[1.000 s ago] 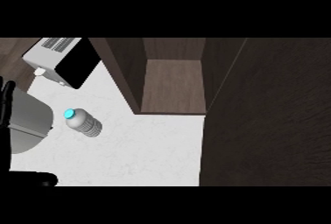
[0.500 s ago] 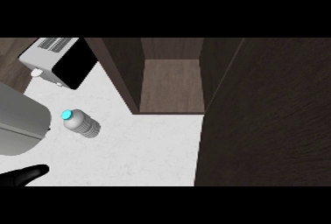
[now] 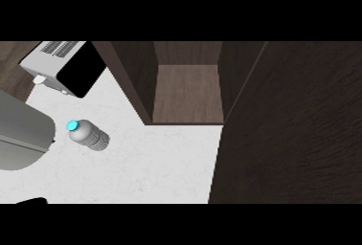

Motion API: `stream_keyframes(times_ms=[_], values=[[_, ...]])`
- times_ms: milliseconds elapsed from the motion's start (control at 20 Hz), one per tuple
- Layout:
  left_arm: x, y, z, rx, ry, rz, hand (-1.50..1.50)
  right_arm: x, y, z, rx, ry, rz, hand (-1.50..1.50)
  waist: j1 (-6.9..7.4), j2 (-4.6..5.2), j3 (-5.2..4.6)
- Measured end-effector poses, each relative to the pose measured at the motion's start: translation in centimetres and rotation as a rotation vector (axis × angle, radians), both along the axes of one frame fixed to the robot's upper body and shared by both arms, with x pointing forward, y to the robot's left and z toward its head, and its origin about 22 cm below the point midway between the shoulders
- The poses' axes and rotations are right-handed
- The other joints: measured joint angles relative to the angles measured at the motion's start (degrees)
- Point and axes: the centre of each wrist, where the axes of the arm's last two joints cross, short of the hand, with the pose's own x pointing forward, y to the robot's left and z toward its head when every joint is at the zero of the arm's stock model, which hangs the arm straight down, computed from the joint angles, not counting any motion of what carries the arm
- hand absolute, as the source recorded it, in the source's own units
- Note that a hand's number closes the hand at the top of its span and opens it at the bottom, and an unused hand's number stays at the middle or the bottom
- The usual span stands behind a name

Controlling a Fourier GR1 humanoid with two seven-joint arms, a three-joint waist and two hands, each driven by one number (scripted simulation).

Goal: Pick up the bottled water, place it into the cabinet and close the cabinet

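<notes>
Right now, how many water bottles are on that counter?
1. The bottled water stands on the white counter, left of the open cabinet and below the toaster. Others could be hidden behind the cabinet door.

left hand cut by bottom edge, toaster (image 3: 60, 67) cropped at top, right hand unseen

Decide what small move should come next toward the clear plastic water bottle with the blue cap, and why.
Probably bring the left hand across to the clear blue-capped plastic water bottle: it sits ungrasped on the white counter, that hand barely shows at the lower left edge, and the dark wooden cabinet is open.
</notes>
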Motion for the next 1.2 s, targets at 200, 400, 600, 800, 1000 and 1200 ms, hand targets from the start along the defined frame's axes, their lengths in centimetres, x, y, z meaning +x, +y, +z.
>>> stream_keyframes(times_ms=[200, 400, 600, 800, 1000, 1200], values=[[0.2, 0.5, -0.8, 0.011, 0.047, 0.003, -1.5, -0.1, 0.6, 0.2, 0.02, 0.015, 0.013, -1.5, -0.03, 0.01, -0.02], [0.0, 0.8, -1.5, 0.039, 0.089, 0.003, -1.5, -0.1, 0.5, 0.3, 0.014, 0.018, 0.007, -1.5, -0.08, 0.02, -0.01], [0.8, 0.9, -3.4, 0.051, 0.12, 0.011, -1.5, -0.2, 1.3, 0.4, 0.029, 0.023, 0.023, -1.5, -0.14, 0.03, -0.03], [2.9, 1.2, -5.5, 0.044, 0.146, 0.027, -1.5, -0.4, 1.6, 0.6, 0.035, 0.024, 0.03, -1.5, -0.41, 0.05, -0.05], [3.7, 2.1, -7.2, 0.038, 0.172, 0.044, -1.5, -0.6, 1.7, 0.6, 0.035, 0.038, 0.033, -1.5, -0.39, 0.03, -0.04], [4.5, 3.0, -9.2, 0.031, 0.211, 0.063, -1.5, -0.6, 1.7, 0.5, 0.033, 0.032, 0.029, -1.5, -0.35, 0.04, -0.03]])
